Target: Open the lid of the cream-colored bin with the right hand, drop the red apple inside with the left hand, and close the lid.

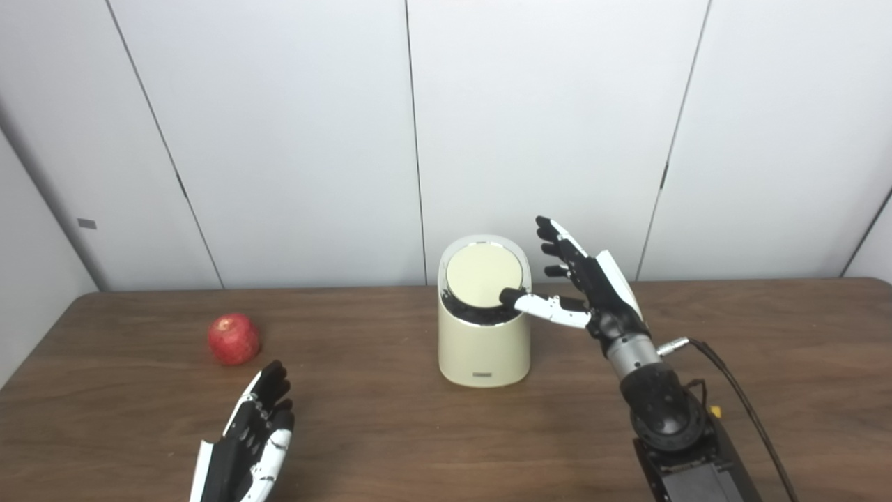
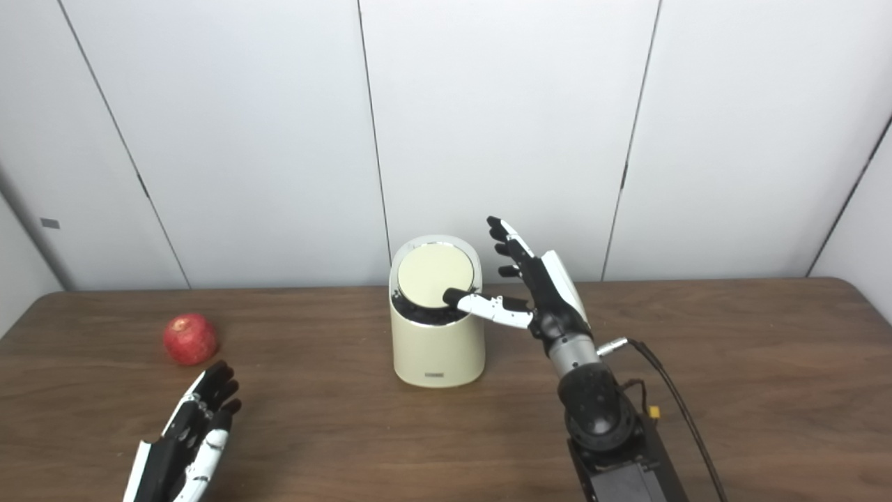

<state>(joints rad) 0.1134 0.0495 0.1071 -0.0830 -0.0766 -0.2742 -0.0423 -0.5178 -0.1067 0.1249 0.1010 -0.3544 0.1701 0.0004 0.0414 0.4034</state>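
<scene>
A cream-colored bin [image 1: 483, 328] stands on the brown table [image 1: 766, 362], near the middle and close to the white wall [image 1: 279, 139]. Its round lid [image 1: 481, 276] is shut, and a shiny dark rim shows around its front edge. The right hand [image 1: 592, 286] is beside the bin on the right. Its fingers are spread wide and point up, and its thumb hovers above the lid's lower edge. It holds nothing. A red apple [image 1: 234, 339] sits on the table, well to the left of the bin. The left hand [image 1: 254, 432] is low, near the apple but not touching it. Its fingers are straight and apart, and it holds nothing.
</scene>
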